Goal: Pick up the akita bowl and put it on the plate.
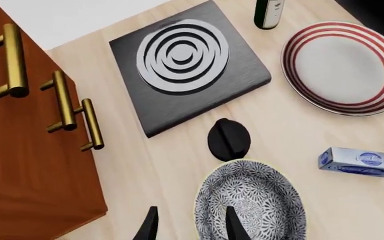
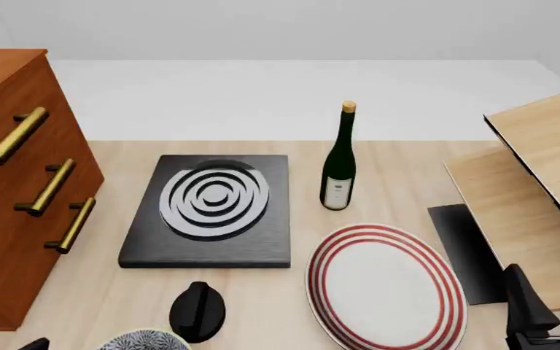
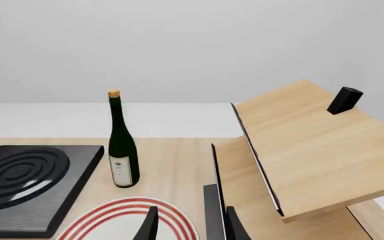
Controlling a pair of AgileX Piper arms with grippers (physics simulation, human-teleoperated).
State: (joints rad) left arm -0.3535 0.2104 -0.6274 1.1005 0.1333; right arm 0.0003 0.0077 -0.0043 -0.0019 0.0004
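Step in hand: reach for akita bowl (image 1: 251,201), not yet grasped. Bowl sits on table just near side of black knob (image 1: 229,139), plate (image 1: 344,67) well apart beyond knob. Left gripper (image 1: 188,226) released, 1 finger over bowl rim. Right gripper (image 3: 190,225) released, idle. Next: descend, straddle rim, clench.

Pale wooden tabletop (image 2: 407,175), plain grey-white wall (image 3: 192,45), brown cabinet (image 2: 8,182) with brass handles, tilted wooden shelf (image 3: 312,150)
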